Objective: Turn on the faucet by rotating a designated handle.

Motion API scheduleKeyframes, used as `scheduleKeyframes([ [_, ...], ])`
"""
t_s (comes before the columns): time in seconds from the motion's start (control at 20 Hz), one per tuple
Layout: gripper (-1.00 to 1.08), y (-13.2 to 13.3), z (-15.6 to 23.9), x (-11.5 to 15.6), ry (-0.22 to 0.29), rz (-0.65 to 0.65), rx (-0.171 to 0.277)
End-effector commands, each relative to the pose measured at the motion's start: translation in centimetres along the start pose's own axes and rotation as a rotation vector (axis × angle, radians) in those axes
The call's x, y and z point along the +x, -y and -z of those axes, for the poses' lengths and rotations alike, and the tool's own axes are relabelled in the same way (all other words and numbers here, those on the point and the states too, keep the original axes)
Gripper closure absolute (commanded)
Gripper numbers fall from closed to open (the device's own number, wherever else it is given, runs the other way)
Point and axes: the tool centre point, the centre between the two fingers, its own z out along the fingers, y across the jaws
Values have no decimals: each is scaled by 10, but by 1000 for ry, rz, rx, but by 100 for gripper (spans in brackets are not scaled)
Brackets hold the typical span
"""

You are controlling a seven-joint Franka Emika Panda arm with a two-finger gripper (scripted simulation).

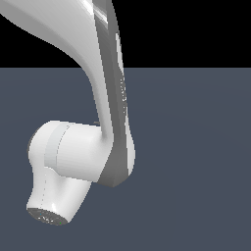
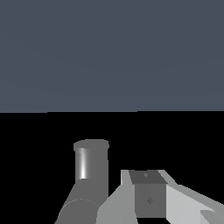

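One grey metal cylindrical faucet part (image 2: pixel 91 168) visible just beside pale grey gripper (image 2: pixel 148 197) in wrist view; handle not distinguishable. Bulky white robot arm (image 1: pixel 73 157) fills exterior view. Jaw state: cannot tell. Advice: confirm lever location, push tangentially, slowly.

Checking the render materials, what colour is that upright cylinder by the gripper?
Metallic grey cylinder with a bright highlight; wrist view shows it best.
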Motion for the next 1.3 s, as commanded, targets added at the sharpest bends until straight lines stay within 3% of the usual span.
scheduleKeyframes([
  [0.0,108,0,-1,0,1,3,-4],
  [0.2,108,0,-1,0,1,3,-4],
  [0.75,108,-13,-1,-38,1,3,-4],
  [0.8,108,-9,-1,-29,-9,6,1],
  [1.25,108,0,-1,-63,-3,4,-2],
])
